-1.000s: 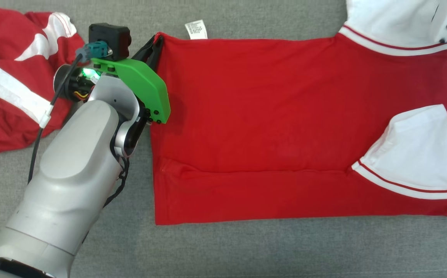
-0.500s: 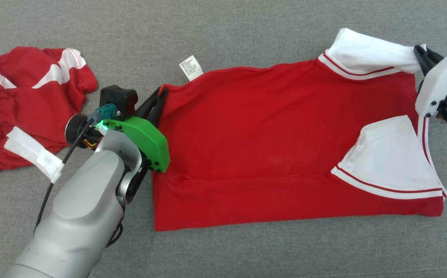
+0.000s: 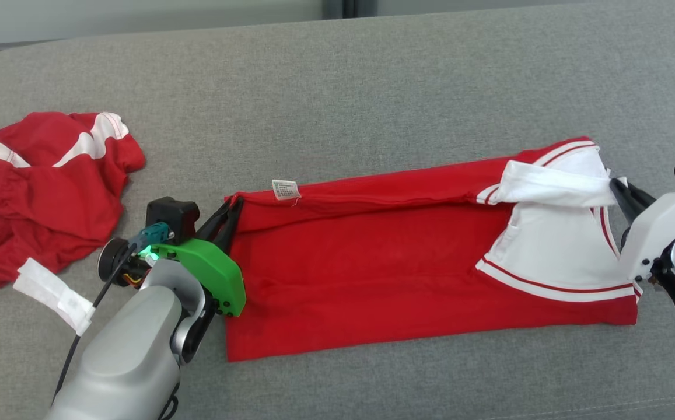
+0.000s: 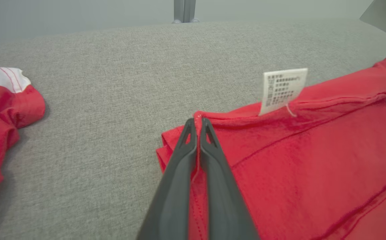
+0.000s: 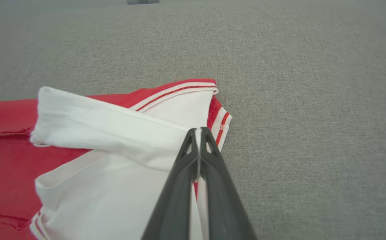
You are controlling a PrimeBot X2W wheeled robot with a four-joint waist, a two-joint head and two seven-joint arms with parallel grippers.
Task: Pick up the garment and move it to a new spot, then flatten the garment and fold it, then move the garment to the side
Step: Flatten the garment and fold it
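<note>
Both pinches looked thin: left claw (image 3: 235, 204) clamped on red shirt (image 3: 372, 256) hem, right claw (image 3: 614, 185) on white sleeve (image 3: 553, 186); uneven pull could slip either.

Red shirt (image 3: 372, 274) with white sleeves, stretched lengthwise on the grey cushion (image 3: 372, 87), partly folded.
The body lies flat and mostly smooth, with the hem end at the left and the sleeves at the right. The far long edge is turned over toward the near side, with a white care label (image 3: 286, 189) by its left corner. The far sleeve (image 3: 553, 185), trimmed in red stripes, is raised over the near sleeve (image 3: 553, 251).
</note>
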